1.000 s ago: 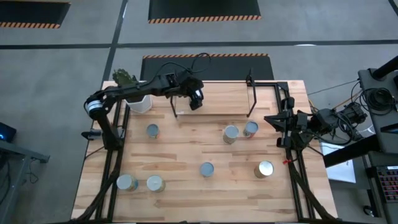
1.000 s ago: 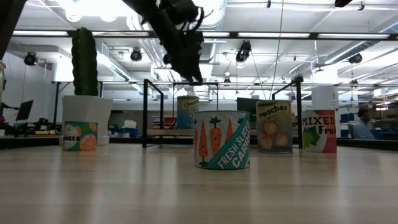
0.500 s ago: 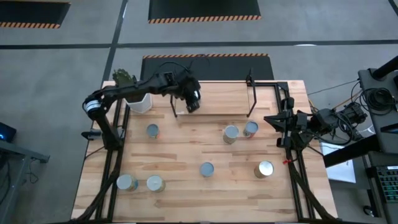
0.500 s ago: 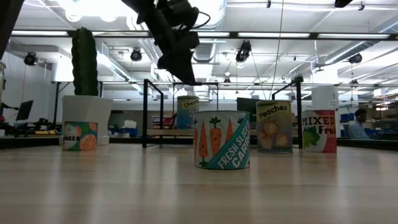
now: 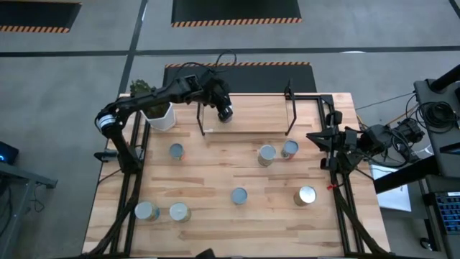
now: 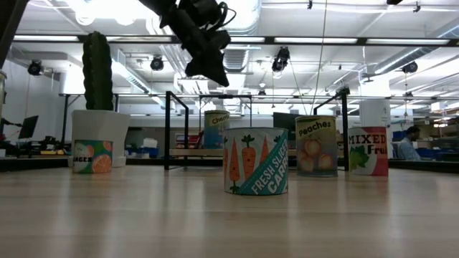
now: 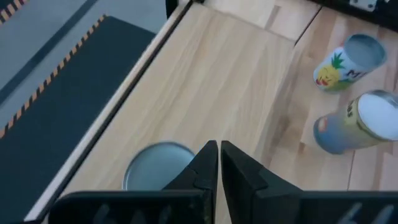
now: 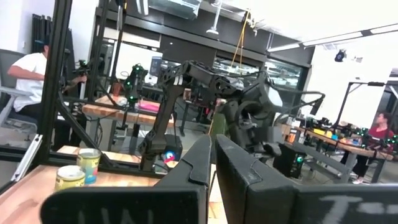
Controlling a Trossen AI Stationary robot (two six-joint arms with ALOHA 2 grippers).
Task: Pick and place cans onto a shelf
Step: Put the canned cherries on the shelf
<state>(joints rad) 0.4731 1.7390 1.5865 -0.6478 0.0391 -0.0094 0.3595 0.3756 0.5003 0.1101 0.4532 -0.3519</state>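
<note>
Cans lie scattered over the table (image 5: 215, 173); one stands on the shelf (image 5: 251, 115) at its left end, seen in the left wrist view as a silver top (image 7: 157, 165) just under the left gripper (image 7: 219, 163). The left gripper (image 5: 225, 113) hangs above that end of the shelf, raised clear of the can in the low view (image 6: 208, 68), its jaws together with only a thin slit between the fingers. The shelf sits at the far edge of the table, black uprights at both ends, its board otherwise bare.

On the table proper (high view): one can (image 5: 176, 151) left of centre, a pair touching or nearly so right of centre (image 5: 267, 155) (image 5: 290, 150), one in the middle nearer the front (image 5: 239, 196), one standing toward the near right (image 5: 305, 195), and two side by side at the near left (image 5: 146, 211) (image 5: 178, 212). The low view shows the middle one as a carrot-labelled can (image 6: 256, 161), with a peaches can (image 6: 316, 147) and a mixed-fruit can (image 6: 368, 151) behind it.

A cactus pot (image 5: 159, 115) stands at the far left corner, just beside the shelf's left upright.

The right gripper (image 5: 316, 138) waits at the right edge of the table, well apart from every can; its jaws are together in its wrist view (image 8: 214, 163).
</note>
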